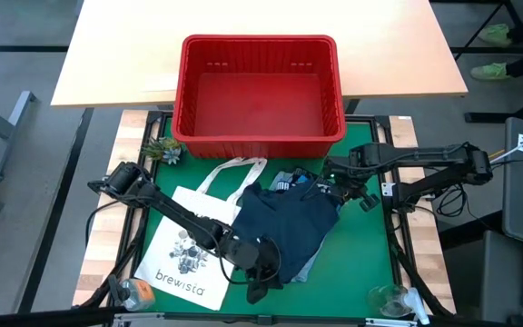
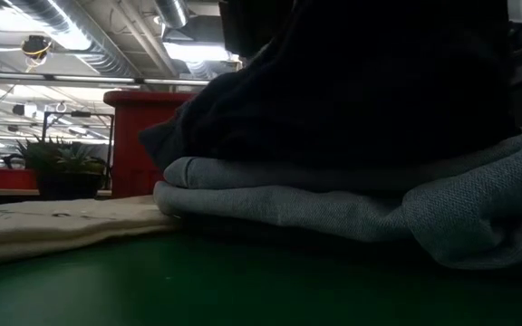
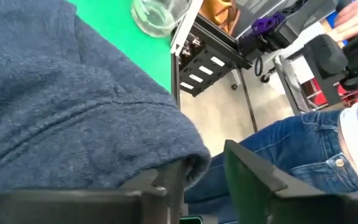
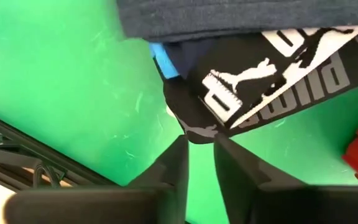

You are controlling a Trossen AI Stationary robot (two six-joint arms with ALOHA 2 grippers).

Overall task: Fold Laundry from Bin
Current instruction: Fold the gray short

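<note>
At the far side of the table the bin (image 1: 260,91) is sitting empty; the laundry is lying nearer, on the green mat (image 1: 361,263), a dark navy garment (image 1: 289,227) topping the pile. The left gripper (image 1: 260,272) is standing slightly parted beside its near hem, apparently letting go, while the right gripper (image 1: 350,186), narrowly parted, is hovering at the far edge.

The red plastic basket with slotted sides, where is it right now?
In the high view the red plastic basket sits empty at the table's far middle, just beyond the dark navy garment, with a small green plant by its left corner.
</note>
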